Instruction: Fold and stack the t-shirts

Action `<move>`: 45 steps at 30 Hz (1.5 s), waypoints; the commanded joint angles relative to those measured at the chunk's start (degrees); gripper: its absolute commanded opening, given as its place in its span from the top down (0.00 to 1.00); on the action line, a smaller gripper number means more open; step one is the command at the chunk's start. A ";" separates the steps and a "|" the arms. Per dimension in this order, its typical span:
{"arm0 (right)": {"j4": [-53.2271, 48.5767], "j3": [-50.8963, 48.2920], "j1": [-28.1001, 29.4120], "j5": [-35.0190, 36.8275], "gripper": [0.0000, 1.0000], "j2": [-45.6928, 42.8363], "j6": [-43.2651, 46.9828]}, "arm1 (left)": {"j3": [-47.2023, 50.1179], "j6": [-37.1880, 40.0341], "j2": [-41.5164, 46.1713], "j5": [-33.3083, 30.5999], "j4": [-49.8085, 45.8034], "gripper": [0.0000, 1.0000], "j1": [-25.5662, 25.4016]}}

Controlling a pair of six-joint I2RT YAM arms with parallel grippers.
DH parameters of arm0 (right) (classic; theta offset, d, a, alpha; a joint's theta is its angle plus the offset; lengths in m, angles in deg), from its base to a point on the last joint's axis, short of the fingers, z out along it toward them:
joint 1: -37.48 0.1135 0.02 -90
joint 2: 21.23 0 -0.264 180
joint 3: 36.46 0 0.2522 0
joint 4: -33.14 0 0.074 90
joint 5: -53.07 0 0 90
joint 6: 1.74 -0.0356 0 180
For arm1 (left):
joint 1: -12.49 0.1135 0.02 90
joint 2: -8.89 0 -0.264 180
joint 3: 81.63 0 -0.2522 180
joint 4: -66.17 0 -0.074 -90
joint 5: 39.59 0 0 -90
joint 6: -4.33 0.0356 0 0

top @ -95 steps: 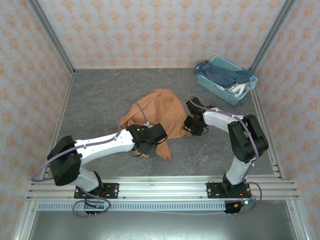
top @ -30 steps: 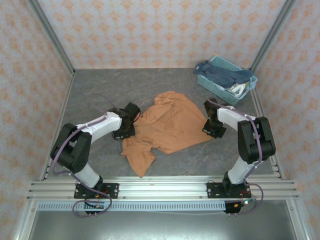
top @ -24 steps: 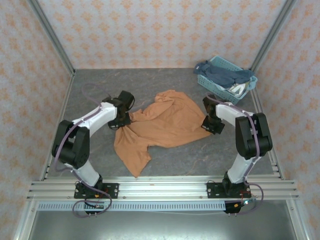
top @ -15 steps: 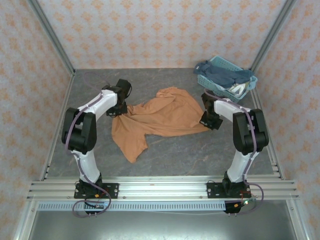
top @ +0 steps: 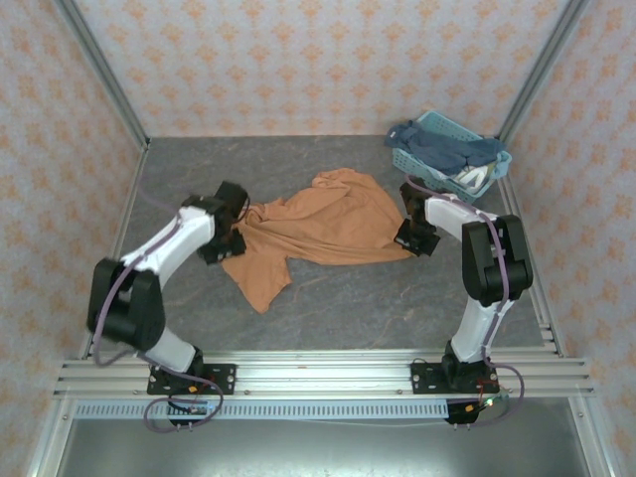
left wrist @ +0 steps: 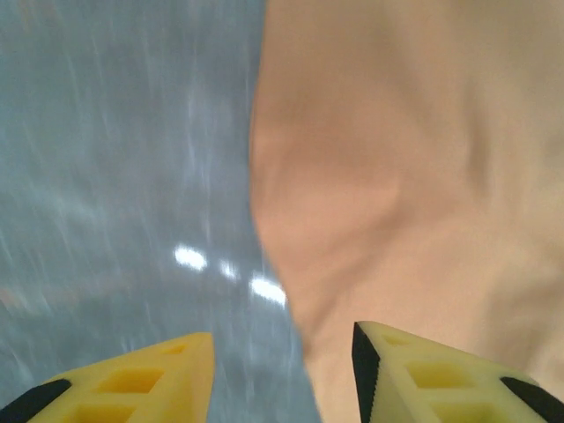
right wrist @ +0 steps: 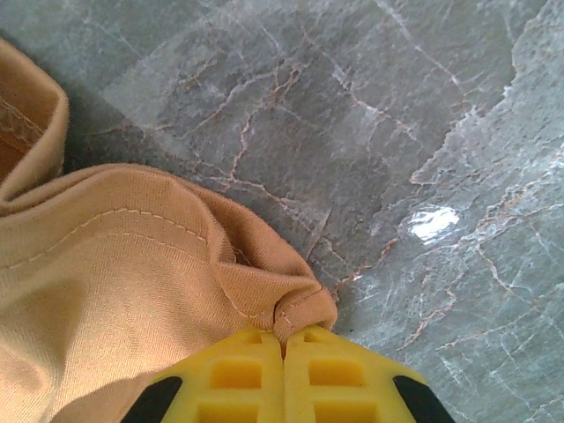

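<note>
The right gripper (right wrist: 284, 333) is pinching a puckered hem of the orange-brown t-shirt (top: 323, 227), with its yellow fingers pressed together on the cloth. The left gripper (left wrist: 282, 342) is hanging with its fingers spread apart and gripping nothing. The shirt's blurred edge is running between them and spreading off to its right. The shirt is lying rumpled on the grey table (top: 397, 298), reaching from one gripper to the other. Beyond the right gripper, a light-blue basket (top: 427, 179) is holding a dark blue t-shirt (top: 442, 147) and a white t-shirt (top: 475, 177).
</note>
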 commanded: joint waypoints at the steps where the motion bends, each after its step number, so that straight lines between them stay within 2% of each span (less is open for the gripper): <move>1: -0.85 -1.14 -0.37 -0.78 1.00 -1.30 -0.21 | 9.49 -17.59 4.50 14.03 4.13 0.47 -3.08; 4: -0.75 -1.60 -0.39 -0.74 1.00 -1.38 0.34 | 13.08 -25.63 5.15 16.53 10.81 0.44 -5.29; 8: -0.26 -2.37 -0.40 -1.08 1.00 -1.47 0.61 | 15.67 -31.03 2.53 18.64 15.59 0.44 -7.19; 17: 0.44 -3.65 -0.39 -1.27 1.00 -2.12 0.34 | 15.10 -30.78 -4.60 19.24 14.85 0.50 -8.54; 20: 0.30 -3.43 -0.40 -1.27 1.00 -2.16 0.35 | 14.60 -30.31 -6.17 17.91 12.33 0.56 -9.42; 26: 0.46 -3.43 -0.37 -1.59 1.00 -2.28 0.00 | 15.15 -31.95 -6.57 15.20 17.09 0.81 -9.82; 30: 0.83 -4.15 -0.39 -1.50 1.00 -3.91 -0.33 | 10.54 -29.79 -5.65 10.26 12.13 1.00 -9.82; 37: -0.24 -0.95 -0.37 -1.93 1.00 -10.48 -0.45 | -2.22 -23.20 1.23 -1.56 -0.99 1.00 -8.45; 45: -3.74 18.24 -0.29 -2.43 1.00 -15.96 0.55 | -26.20 -12.97 4.99 -9.69 -7.76 1.00 -2.06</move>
